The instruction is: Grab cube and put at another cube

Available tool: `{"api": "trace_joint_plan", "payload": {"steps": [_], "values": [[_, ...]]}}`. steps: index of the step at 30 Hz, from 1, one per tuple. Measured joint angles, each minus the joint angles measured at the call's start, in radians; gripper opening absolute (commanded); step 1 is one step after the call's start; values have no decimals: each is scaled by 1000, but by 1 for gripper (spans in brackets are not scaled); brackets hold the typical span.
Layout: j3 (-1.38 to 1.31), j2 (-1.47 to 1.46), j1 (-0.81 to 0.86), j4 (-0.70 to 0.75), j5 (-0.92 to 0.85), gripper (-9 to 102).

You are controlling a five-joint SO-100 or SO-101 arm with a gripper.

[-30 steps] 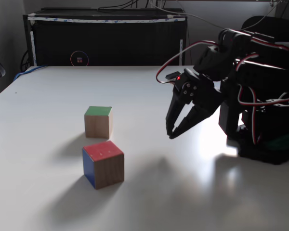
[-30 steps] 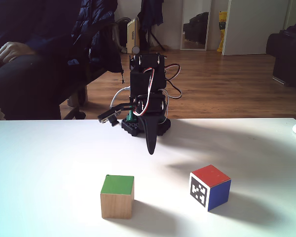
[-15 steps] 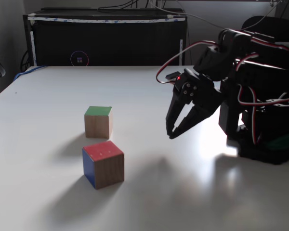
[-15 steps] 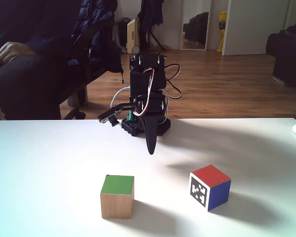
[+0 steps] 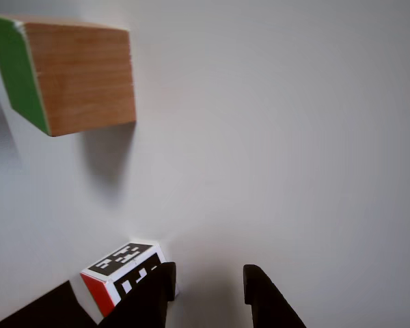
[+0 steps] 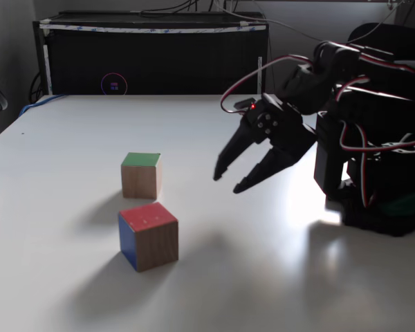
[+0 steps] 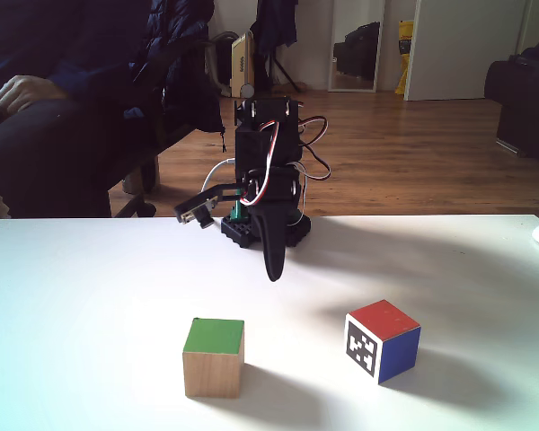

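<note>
You will find no readable words, brand names or numbers here. The closest thing to a sign is the black-and-white pixel marker pattern on the small white-edged cube with a red face, seen again in the other view. The plain light-brown wooden cube with a green face beside it carries no marking.

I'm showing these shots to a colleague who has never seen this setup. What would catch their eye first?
Probably the two cubes on the white table: a plain wooden cube with a green top, and nearer the camera in a fixed view, a marker-patterned cube with a red top, standing apart. Next, the black arm's claw, open in the air to their right.
</note>
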Motion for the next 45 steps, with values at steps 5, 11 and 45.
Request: {"api": "trace_joint_plan", "payload": {"steps": [5,11,45], "values": [[-63,0,-8,-23,12,26],[-146,-84,-12,-91,12,27],[-1384,-1761,198,109,-31,40]]}}
